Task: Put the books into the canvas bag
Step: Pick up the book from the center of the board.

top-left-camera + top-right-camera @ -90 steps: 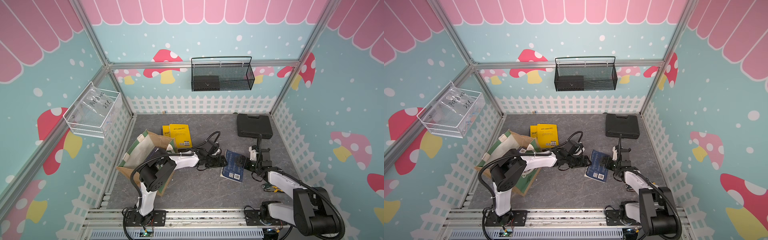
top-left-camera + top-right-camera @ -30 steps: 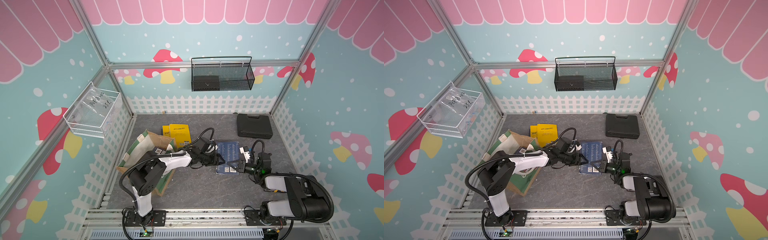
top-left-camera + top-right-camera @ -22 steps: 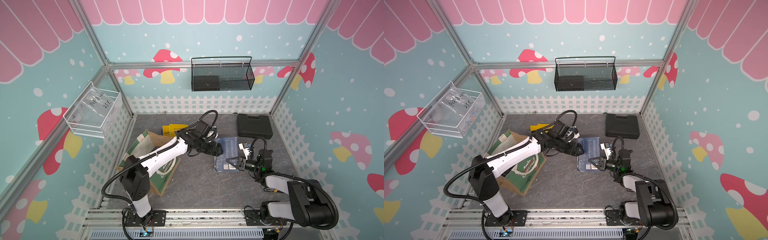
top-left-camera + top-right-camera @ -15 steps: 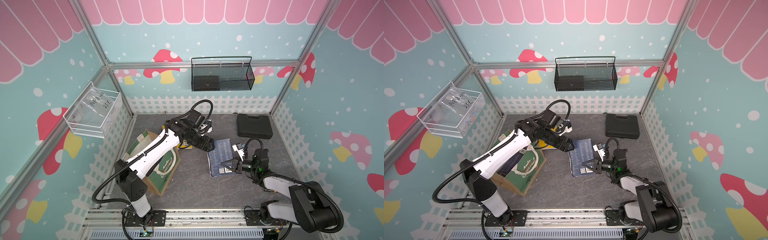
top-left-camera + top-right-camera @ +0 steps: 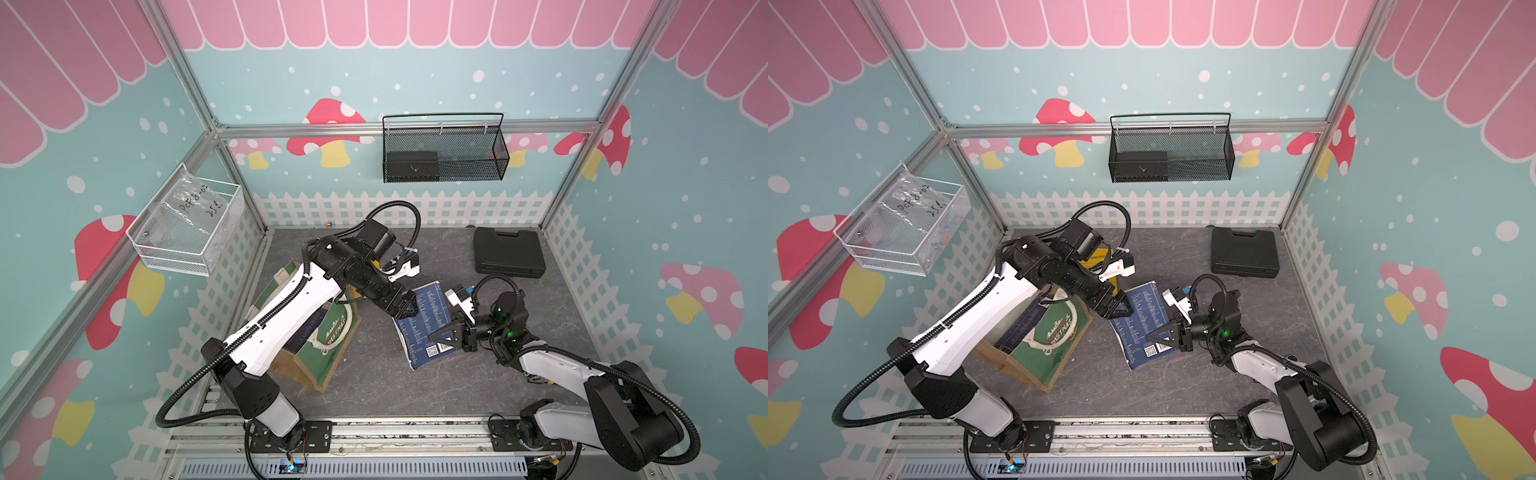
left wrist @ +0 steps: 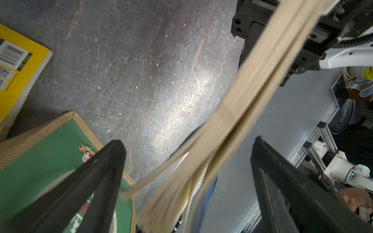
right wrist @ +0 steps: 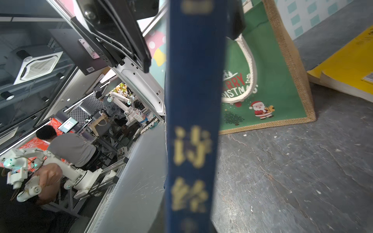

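While your right hand (image 5: 441,338) clamps the navy book (image 5: 424,322) mid-handover, your released left hand (image 5: 406,308) seemingly straddles it; close left before carrying to the canvas bag (image 5: 332,347).

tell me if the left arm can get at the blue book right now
Probably yes. The left gripper is open, with the page edge of the blue book between its fingers, and nothing else in the gap. The right gripper holds the book elsewhere, clear of them.
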Controlling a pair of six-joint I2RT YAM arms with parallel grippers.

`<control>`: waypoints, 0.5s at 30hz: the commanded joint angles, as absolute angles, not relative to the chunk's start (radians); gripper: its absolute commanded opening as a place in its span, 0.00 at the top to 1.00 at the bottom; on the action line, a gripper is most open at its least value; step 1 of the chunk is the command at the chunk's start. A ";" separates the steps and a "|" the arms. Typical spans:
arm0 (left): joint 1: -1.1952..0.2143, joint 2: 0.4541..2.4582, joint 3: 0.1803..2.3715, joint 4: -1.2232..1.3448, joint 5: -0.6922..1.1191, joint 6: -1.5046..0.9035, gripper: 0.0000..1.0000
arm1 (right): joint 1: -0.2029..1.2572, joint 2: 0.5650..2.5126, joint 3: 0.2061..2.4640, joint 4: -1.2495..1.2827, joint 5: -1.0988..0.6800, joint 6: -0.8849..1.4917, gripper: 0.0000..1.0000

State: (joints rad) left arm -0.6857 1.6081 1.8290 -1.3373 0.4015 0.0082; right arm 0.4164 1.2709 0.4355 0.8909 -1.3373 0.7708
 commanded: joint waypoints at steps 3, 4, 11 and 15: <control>-0.695 1.632 1.849 -1.364 0.465 0.066 0.11 | 0.458 1.294 0.480 0.914 -1.394 0.726 1.00; -0.697 1.640 1.859 -1.367 0.473 0.070 0.16 | 0.462 1.295 0.482 0.914 -1.393 0.724 1.00; -0.698 1.639 1.875 -1.384 0.471 0.065 1.00 | 0.460 1.303 0.520 0.752 -1.324 0.622 0.90; -0.698 1.574 1.859 -1.375 0.411 0.031 1.00 | 0.456 1.313 0.568 0.606 -1.270 0.532 0.53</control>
